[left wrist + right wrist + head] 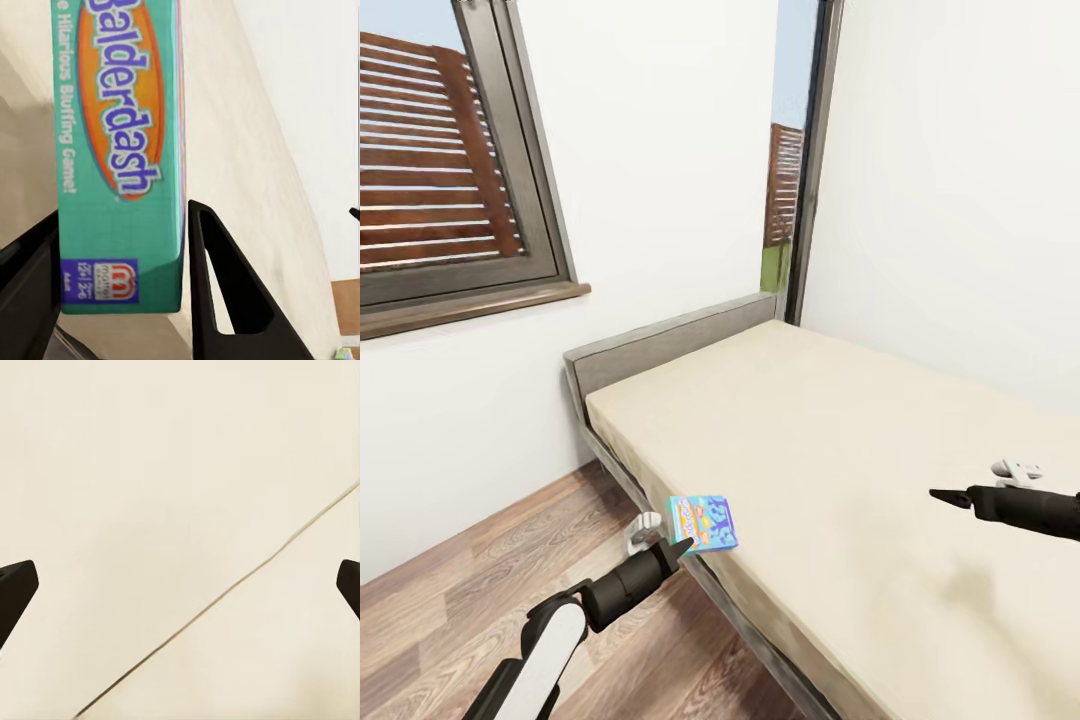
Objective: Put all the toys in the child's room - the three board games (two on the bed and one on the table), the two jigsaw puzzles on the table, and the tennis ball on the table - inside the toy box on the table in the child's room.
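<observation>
left gripper around half-cropped board game

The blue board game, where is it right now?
In the head view, the blue board game sits between the left gripper fingers, over the bed edge.

Board game is showing teal-green w/ an orange oval and purple-blue "Balderdash" lettering, plus a small blue logo patch at one corner. Bed mattress is looking plain cream, frame grey-brown. Floor is showing brown wood planks, walls white. Left gripper fingers are looking black, forearm white. Window frame looks dark grey, w/ red-brown slats outside, I think.
</observation>
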Controlling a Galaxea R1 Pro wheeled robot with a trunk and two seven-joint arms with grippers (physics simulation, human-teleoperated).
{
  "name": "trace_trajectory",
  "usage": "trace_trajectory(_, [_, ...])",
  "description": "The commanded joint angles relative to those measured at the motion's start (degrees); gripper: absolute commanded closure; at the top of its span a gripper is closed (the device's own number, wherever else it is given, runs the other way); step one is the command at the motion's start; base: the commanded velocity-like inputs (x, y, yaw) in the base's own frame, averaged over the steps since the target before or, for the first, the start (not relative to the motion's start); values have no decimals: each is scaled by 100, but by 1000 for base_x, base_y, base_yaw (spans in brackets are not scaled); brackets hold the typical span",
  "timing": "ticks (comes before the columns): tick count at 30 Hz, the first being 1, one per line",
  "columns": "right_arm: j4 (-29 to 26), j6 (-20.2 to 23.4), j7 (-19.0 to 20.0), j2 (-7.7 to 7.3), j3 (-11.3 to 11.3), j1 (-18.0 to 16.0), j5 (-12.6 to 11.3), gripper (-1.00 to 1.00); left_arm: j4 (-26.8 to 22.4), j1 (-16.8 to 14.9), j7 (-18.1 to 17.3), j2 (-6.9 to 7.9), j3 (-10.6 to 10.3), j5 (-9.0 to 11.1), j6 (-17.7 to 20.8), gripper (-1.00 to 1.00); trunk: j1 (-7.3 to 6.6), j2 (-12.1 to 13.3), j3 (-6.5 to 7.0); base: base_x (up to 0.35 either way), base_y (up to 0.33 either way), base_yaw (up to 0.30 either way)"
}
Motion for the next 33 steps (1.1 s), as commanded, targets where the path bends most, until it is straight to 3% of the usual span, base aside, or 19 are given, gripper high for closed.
trace_trajectory(1, [-1, 39, -5, 0, -4, -4, -28, -100, -2, -2, -4, 3, -2, 1, 17, 100, -24, 39, 13, -14, 0, 0])
trace_trajectory(13, [-4, 25, -7, 39, 92, -3, 81, -100, -269, 111, -64, 44, -6, 14, 31, 100, -287, 521, 228, -5, 0, 0])
trace_trajectory(33, [-4, 48, -8, 44, 105, -3, 95, -100, -298, 141, -249, 57, 22, 12, 36, 100, -727, 1323, 587, 0, 0, -9])
